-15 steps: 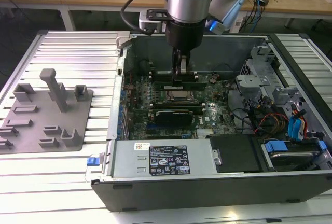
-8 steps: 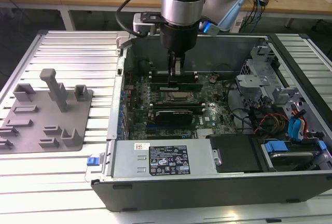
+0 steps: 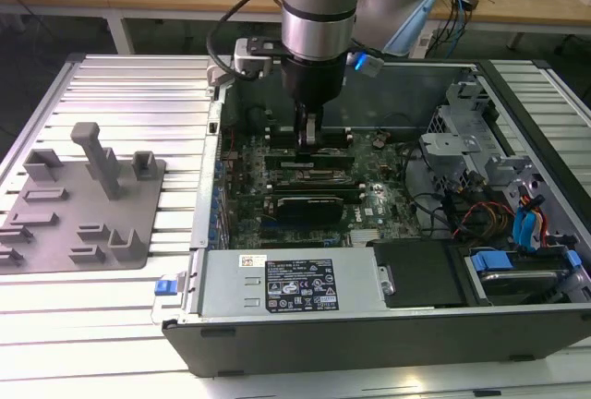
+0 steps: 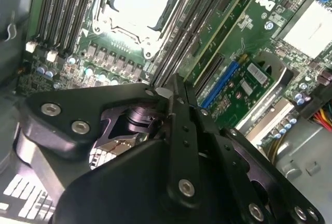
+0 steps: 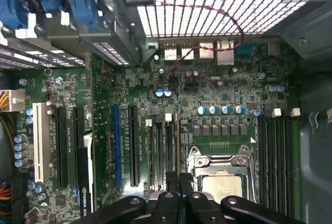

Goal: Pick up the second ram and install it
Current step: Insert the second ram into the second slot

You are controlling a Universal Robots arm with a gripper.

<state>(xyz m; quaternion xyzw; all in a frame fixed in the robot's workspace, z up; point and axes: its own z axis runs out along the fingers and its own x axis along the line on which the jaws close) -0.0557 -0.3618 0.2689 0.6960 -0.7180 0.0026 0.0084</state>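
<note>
Gripper of a single robot arm, lowered into an open computer case. Its tip is still above the bank of memory slots just beside the processor socket. The fingers are drawn together, and no gap shows between them in both wrist views. The linkage hides just where they nip the stick.

The second ram, by my reading, is the narrow green stick held on edge above the board beside the processor socket, one end in the fingertips. If so, the pick-up is done and the install step is in hand, with the stick being carried to its slot. I cannot tell whether the white slot latches, on the far side of the slots from the gripper, are open. Seating it would call for straight downward pressure with the stick level, until both latches close.

The exterior view gives the arm, the whole case and a grey tray with an upright post. The tray lies outside the case, well apart from the processor socket, toward the exterior view's left. The first wrist view looks straight down, so the slots on both sides of the processor socket read as thin lines. The second wrist view looks obliquely along the stick and shows its green face.
</note>
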